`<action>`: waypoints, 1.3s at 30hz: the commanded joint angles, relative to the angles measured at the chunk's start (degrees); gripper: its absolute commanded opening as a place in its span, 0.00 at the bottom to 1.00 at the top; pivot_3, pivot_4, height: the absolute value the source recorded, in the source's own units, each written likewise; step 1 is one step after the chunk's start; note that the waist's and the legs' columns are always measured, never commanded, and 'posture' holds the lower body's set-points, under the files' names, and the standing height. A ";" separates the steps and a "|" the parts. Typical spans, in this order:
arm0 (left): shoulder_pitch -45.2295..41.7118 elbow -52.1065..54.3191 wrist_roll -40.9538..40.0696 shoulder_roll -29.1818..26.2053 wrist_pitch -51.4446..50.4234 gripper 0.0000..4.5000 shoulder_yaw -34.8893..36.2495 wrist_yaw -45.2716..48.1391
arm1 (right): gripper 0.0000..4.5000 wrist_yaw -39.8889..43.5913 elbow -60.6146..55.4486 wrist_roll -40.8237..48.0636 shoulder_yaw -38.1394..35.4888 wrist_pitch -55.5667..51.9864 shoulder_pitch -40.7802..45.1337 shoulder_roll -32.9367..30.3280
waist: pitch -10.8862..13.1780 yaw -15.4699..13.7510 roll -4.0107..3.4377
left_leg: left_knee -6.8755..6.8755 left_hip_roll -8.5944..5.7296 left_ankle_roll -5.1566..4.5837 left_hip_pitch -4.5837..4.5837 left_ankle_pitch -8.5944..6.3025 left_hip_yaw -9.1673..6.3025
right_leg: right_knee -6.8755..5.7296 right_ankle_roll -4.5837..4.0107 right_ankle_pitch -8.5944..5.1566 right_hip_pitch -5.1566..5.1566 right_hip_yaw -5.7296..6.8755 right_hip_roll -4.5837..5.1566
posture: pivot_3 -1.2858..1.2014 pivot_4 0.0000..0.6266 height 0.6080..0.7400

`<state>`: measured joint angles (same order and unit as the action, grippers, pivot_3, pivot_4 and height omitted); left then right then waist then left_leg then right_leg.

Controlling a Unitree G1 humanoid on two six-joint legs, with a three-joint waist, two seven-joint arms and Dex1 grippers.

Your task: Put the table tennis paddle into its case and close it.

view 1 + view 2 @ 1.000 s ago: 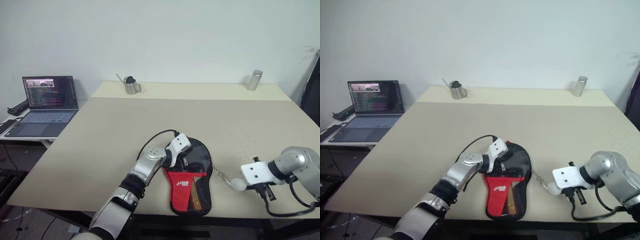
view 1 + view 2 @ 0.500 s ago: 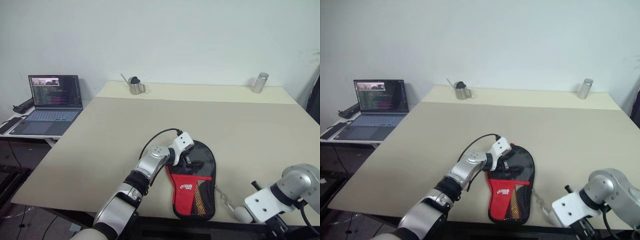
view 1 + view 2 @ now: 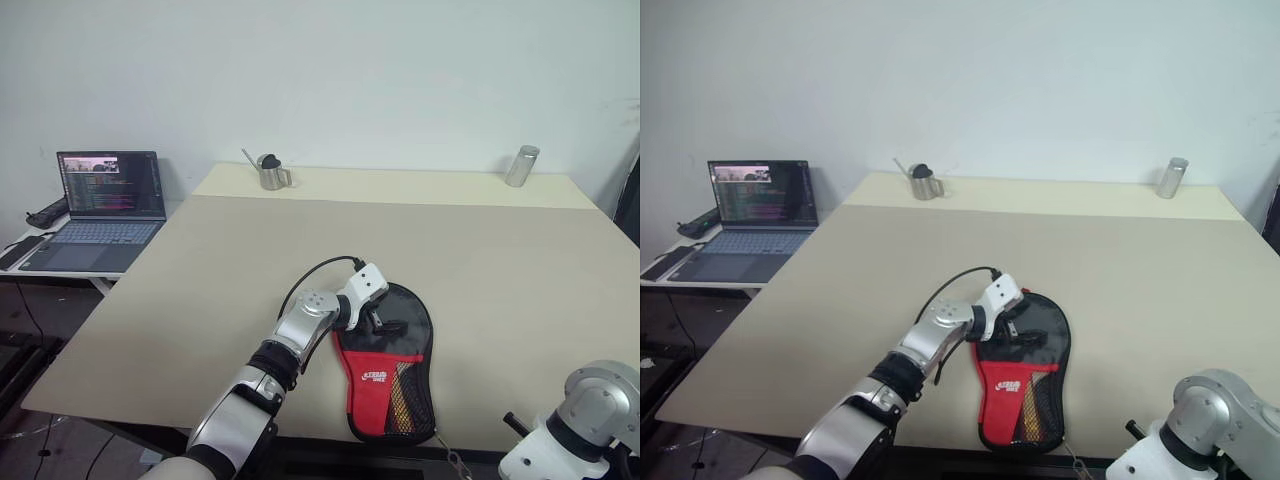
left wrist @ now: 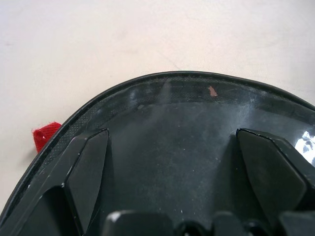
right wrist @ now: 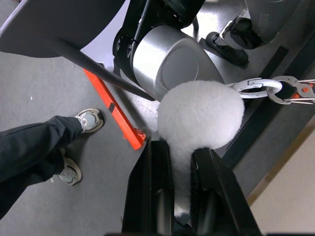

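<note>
Left gripper (image 4: 172, 172), fingers spread wide, rests on the case (image 3: 395, 365); right gripper (image 5: 182, 191) pinches a white pompom (image 5: 201, 115)

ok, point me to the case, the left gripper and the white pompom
case (image 3: 388, 385), left eye view, red pocket side.
left gripper (image 4: 172, 147), left wrist view, midway between the fingertips.
white pompom (image 5: 201, 115), right wrist view, fluffy ball.

An open laptop (image 3: 100, 205) sits on a side desk beside the beige table (image 3: 250, 240). A small metal pitcher (image 3: 267, 171) and a metal cylinder (image 3: 521, 166) stand well apart along the table's far edge.
</note>
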<state>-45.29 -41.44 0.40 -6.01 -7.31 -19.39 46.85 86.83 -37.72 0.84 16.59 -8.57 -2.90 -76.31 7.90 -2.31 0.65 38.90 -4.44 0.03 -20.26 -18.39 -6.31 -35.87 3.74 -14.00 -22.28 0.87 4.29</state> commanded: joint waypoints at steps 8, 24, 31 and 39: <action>2.58 -6.20 4.83 -1.39 -1.98 1.00 -2.71 -0.92 | 0.00 0.82 4.08 -0.83 -1.77 2.80 3.87 -0.28 | 0.00 0.07 0.00 | 0.00 0.00 0.00 0.03 0.00 0.02 | -0.01 0.00 0.00 0.00 -0.01 0.00 | 0.52 0.24 1.00; 2.11 -6.64 4.45 -1.78 -1.80 1.00 -1.81 -1.53 | 0.22 -5.68 21.26 -12.59 9.27 0.13 24.17 20.16 | -0.24 0.88 0.24 | -0.02 -0.01 -0.01 0.37 -0.01 0.02 | -0.12 -0.05 0.03 0.22 -0.07 -0.04 | 0.52 0.24 1.00; 2.44 1.72 -0.86 -5.41 -1.14 1.00 3.67 2.59 | 0.74 -1.42 29.28 -10.24 7.75 3.21 28.00 19.40 | -0.33 1.41 0.43 | -0.03 0.04 0.00 0.48 0.01 0.04 | -0.15 -0.06 0.04 0.21 -0.15 -0.14 | 0.52 0.24 1.00; 10.05 31.69 -17.65 -23.02 -14.18 1.00 16.57 17.39 | 0.99 5.63 40.98 6.80 -1.23 3.99 35.49 12.57 | 1.26 2.57 0.01 | 0.06 0.07 0.18 -0.69 0.12 0.20 | -0.52 -0.57 0.26 -1.23 -0.25 -0.14 | 0.52 0.24 1.00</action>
<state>-35.58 -15.96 -14.13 -26.73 -19.51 -5.91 61.43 87.90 1.56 2.92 18.28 -4.76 31.36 -61.85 9.16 0.26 0.65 38.93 -4.36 0.23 -21.07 -18.28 -6.05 -36.47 3.04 -13.82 -23.70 0.60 4.17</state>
